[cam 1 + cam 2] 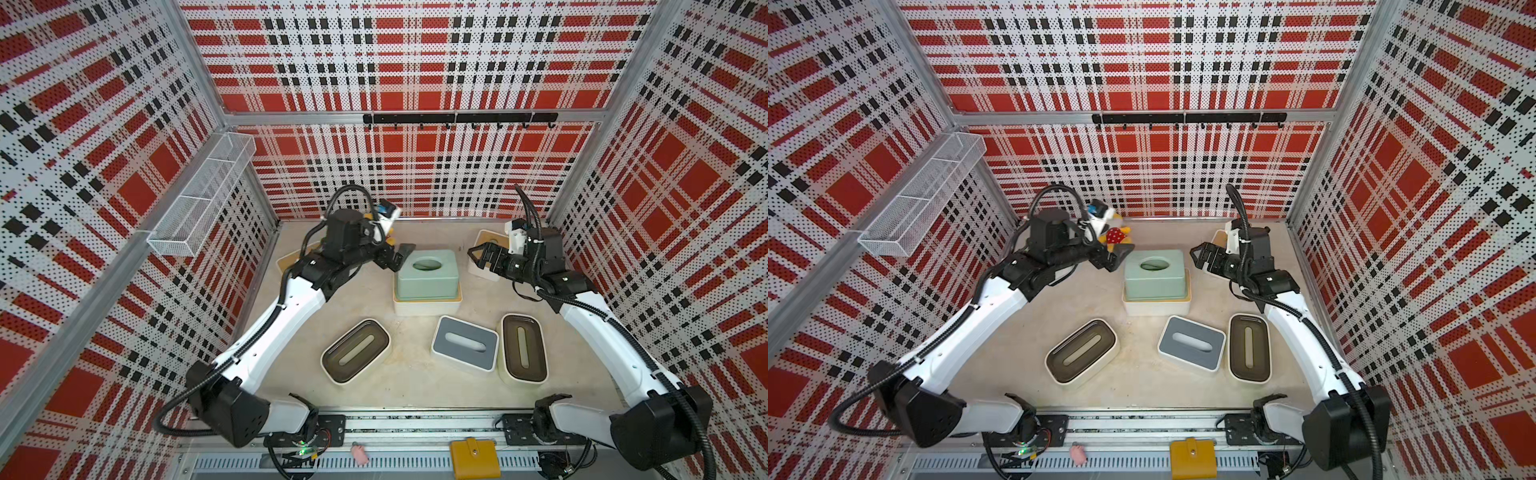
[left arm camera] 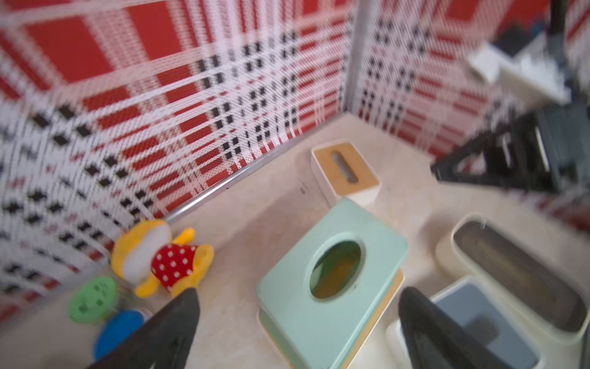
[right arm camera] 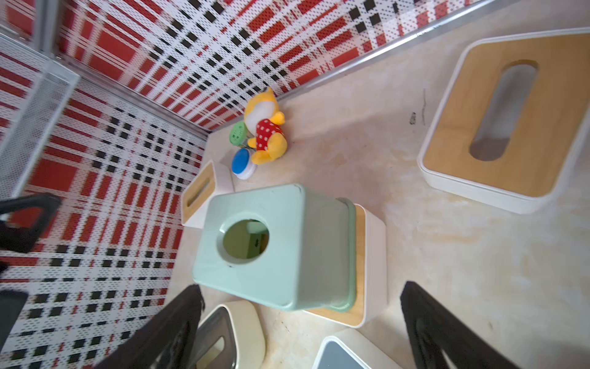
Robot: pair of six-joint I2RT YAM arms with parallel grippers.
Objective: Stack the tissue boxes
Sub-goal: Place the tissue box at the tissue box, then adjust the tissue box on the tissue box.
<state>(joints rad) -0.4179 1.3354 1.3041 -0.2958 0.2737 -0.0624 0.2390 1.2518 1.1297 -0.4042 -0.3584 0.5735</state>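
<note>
I see left gripper (image 1: pixel 397 257) and right gripper (image 1: pixel 474 259) spread, green box (image 1: pixel 428 276) between them atop bamboo-lid box (image 1: pixel 428 308), plush toy (image 1: pixel 1115 237) behind

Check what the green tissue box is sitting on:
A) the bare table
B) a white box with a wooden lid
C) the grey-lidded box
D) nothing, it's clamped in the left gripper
B: in both top views the green box rests on the white box with the wooden lid, whose wooden edge shows around the green box's base.
</note>
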